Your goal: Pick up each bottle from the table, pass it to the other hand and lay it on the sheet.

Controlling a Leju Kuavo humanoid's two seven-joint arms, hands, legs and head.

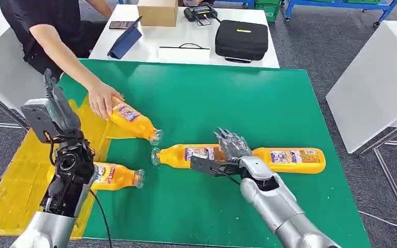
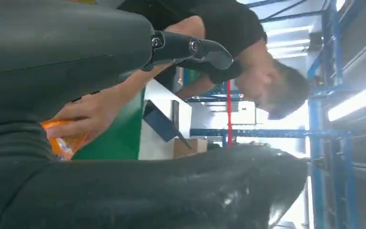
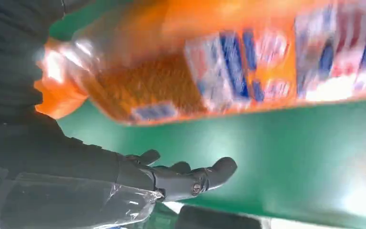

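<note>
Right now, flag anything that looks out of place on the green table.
A person's hand grips one orange plastic bottle lying half on the yellow sheet, half on the green table.

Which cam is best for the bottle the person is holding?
Head view: the bottle under the person's hand shows whole, bottle lying half on the yellow sheet, half on the green mat. The left wrist view catches an orange sliver under that hand. The right wrist view shows a different bottle.
</note>
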